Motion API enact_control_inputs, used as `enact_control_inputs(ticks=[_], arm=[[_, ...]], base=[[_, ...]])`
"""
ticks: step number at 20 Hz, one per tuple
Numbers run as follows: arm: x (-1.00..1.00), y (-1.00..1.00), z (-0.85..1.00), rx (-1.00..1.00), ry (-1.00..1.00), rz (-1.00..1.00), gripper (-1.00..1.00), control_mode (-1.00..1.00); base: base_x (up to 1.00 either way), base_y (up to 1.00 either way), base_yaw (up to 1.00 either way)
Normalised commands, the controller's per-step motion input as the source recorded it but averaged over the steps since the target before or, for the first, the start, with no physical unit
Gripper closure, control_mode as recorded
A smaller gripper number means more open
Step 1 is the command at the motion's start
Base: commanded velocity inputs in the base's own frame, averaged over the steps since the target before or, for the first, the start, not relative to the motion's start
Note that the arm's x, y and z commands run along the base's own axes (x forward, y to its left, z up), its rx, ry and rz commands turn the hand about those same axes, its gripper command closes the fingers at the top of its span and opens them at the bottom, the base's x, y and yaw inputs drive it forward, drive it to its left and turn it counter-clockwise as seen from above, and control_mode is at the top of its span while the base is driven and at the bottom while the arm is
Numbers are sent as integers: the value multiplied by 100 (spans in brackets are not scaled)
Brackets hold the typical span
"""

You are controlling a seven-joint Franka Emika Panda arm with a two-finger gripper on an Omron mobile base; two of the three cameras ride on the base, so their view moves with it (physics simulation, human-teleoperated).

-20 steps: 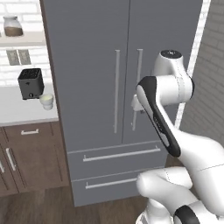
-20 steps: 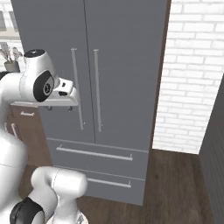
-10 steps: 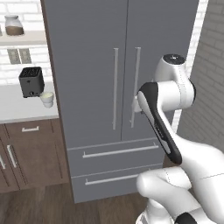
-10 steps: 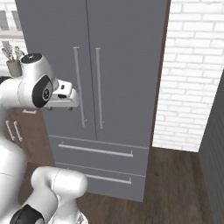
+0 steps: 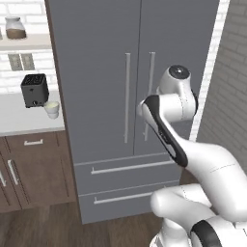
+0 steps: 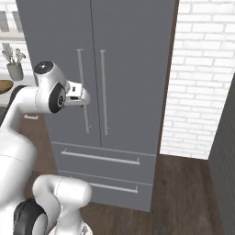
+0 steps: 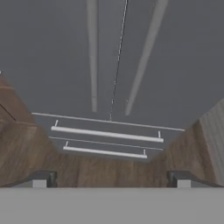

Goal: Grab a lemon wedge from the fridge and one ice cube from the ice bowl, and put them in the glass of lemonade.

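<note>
So both doors of the tall matte grey fridge (image 5: 130, 96) are shut w/ the lemon wedge presumably inside. Fingers (image 7: 111, 177) spread wide, empty, aimed at its long vertical bar handles (image 7: 92, 57) ahead, prob. lining up a pull.

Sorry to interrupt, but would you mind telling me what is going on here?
The robot arm is in front of the fridge, whose doors are both shut. Its pincer is open, holds nothing, and points toward the two door handles without touching them. The glass of lemonade waits on the counter beside the toaster.
</note>
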Motion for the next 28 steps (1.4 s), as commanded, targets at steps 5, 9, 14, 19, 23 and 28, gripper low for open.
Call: enact_control_inputs(ticks=[5, 9, 14, 19, 23, 28], arm=[[90, 40, -7, -4, -11, 0, -100, -100], [78, 18, -2, -3, -18, 0, -100, -100], [73, 13, -17, 0, -5, 0, -100, -100], [59, 14, -11, 0, 0, 0, -100, -100], [37, 0, -5, 0, -2, 0, -100, -100], [53, 0, -18, 0, -2, 0, -100, -100]], base=[[0, 0, 0], [0, 0, 0], [0, 0, 0], [0, 0, 0], [0, 0, 0], [0, 0, 0]])
